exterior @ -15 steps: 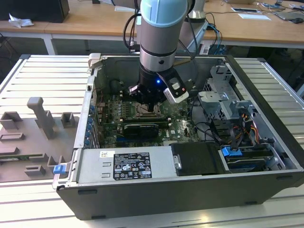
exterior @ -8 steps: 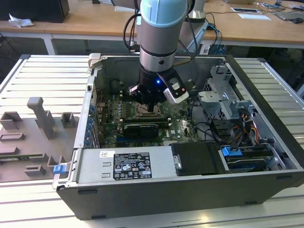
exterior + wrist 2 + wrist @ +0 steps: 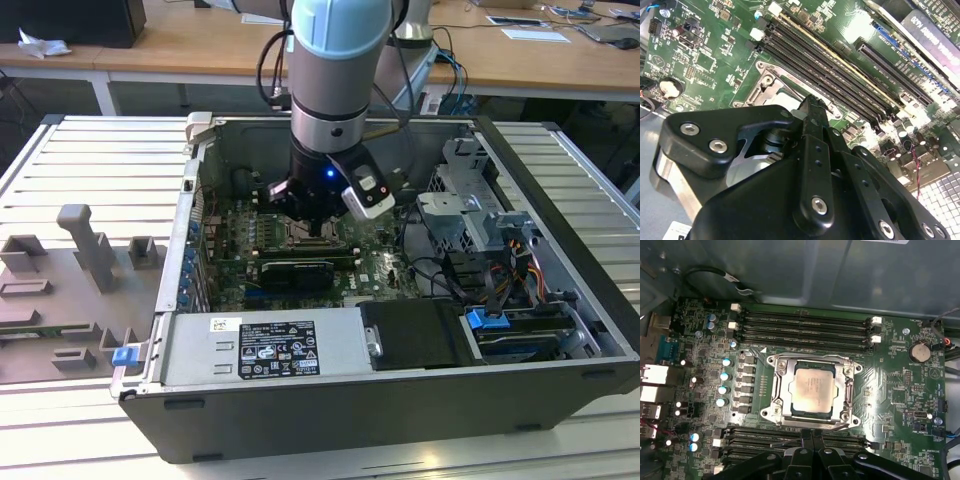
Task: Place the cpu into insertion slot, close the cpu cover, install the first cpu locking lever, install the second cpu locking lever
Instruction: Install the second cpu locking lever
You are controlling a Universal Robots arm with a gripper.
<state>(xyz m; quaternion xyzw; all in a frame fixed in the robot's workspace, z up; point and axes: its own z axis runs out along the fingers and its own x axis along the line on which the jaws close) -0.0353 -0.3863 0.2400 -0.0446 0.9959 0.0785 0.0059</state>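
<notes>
Hovering low over the motherboard (image 3: 880,390) inside the open computer case (image 3: 560,170), the gripper (image 3: 812,440) sits at the edge of the insertion slot (image 3: 780,405), fingers (image 3: 805,436) pressed together with no gap and nothing between them. The exterior view has the arm (image 3: 335,60) coming straight down into the case above the socket area.

Progress: the cpu (image 3: 813,388) is already seated in the slot, pale metal top facing up, square to the frame. The cpu cover (image 3: 847,390) looks folded down flat around the chip, its window framing it, so steps one and two read as done. A thin wire lever (image 3: 832,428) runs along the socket edge right by the fingertips; judging by that, work is on a locking lever. Cannot tell whether either lever is hooked under its tab yet.

Memory slots (image 3: 805,325) run above and below the socket. In the second wrist view the fingers (image 3: 812,117) point at the socket frame (image 3: 765,87), tips in plain view in front of its edge. Graphics card (image 3: 295,272) lies nearby, untouched.
</notes>
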